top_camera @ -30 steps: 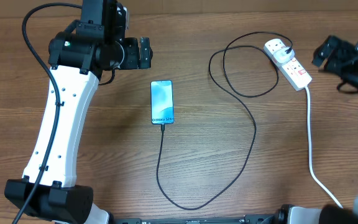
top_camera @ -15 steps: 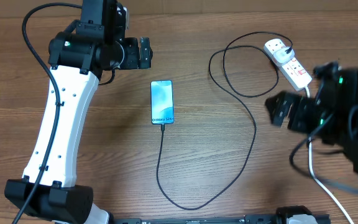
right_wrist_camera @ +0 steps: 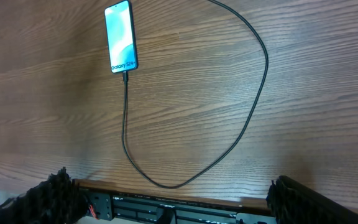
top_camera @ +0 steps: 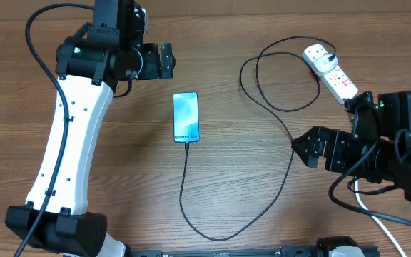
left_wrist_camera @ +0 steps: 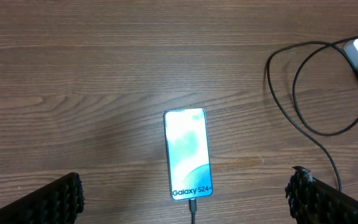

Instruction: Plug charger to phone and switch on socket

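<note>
The phone (top_camera: 186, 117) lies flat mid-table with its light blue screen up, and also shows in the left wrist view (left_wrist_camera: 188, 155) and the right wrist view (right_wrist_camera: 120, 36). The black charger cable (top_camera: 289, 153) meets the phone's bottom edge with its connector tip (left_wrist_camera: 192, 205). It loops toward the front edge, then runs back to a white plug in the socket (top_camera: 332, 71) at the far right. My left gripper (top_camera: 165, 61) is open and empty, behind and left of the phone. My right gripper (top_camera: 304, 148) is open and empty, just right of the cable and in front of the socket.
The socket's thick white cord (top_camera: 378, 223) runs toward the front right, partly hidden under my right arm. The table's front edge and a black rail (right_wrist_camera: 185, 208) show in the right wrist view. The left arm's white links (top_camera: 66, 143) span the table's left side.
My right arm has swung from the far right edge beside the socket to the left and forward, now high over the table by the cable. The left arm, phone and cable have not moved.
</note>
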Controlling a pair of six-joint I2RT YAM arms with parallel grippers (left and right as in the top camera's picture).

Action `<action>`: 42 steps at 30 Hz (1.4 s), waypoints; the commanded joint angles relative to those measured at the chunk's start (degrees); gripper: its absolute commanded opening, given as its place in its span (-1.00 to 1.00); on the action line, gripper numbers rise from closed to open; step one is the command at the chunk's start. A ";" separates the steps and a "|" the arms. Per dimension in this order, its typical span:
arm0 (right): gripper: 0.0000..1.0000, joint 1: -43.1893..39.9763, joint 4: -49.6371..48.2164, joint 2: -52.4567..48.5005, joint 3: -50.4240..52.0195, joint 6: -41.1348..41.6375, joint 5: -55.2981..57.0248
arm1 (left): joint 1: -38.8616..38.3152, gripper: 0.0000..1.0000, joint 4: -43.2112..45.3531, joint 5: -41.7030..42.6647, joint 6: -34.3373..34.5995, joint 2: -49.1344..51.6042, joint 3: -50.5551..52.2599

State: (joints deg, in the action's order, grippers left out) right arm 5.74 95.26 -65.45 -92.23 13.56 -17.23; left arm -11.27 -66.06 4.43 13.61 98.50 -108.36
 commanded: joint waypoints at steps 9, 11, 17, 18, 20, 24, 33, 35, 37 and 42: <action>1.00 0.26 0.79 -2.16 0.39 0.39 -0.83 | 0.00 1.00 -0.02 -0.39 0.17 0.42 0.09; 1.00 0.26 1.79 -2.27 0.39 0.37 -0.87 | 0.00 0.99 -0.02 -0.39 0.15 0.42 0.09; 1.00 0.26 1.77 -2.19 0.39 -0.61 -0.83 | 0.00 1.00 -0.02 -0.39 0.15 0.42 0.09; 1.00 0.26 1.79 -2.19 0.39 -1.22 -0.90 | 0.00 0.99 -0.02 -0.39 0.15 0.42 0.09; 1.00 0.26 1.77 -2.16 0.39 -1.14 -0.98 | 0.00 0.99 -0.02 -0.39 0.15 0.42 0.09; 1.00 0.26 1.75 -2.19 0.39 -1.16 -2.40 | 0.00 1.00 -0.02 -0.39 0.15 0.42 0.09; 1.00 0.26 1.77 -2.19 0.39 -1.53 -1.11 | 0.00 0.99 -0.02 -0.39 0.15 0.42 0.09; 1.00 0.26 1.79 -2.19 0.39 -1.53 -2.03 | 0.00 1.00 -0.02 -0.39 0.15 0.42 0.09; 1.00 0.26 1.77 -2.16 0.39 -1.60 -2.14 | 0.00 0.99 -0.02 -0.39 0.15 0.42 0.09; 1.00 0.28 1.77 0.02 0.39 -4.31 -1.73 | 0.00 0.99 -0.02 -0.39 0.17 0.42 0.09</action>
State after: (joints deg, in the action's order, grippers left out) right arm 5.72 97.10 -67.66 -92.23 11.62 -19.07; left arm -11.27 -66.06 4.43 13.58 98.50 -108.36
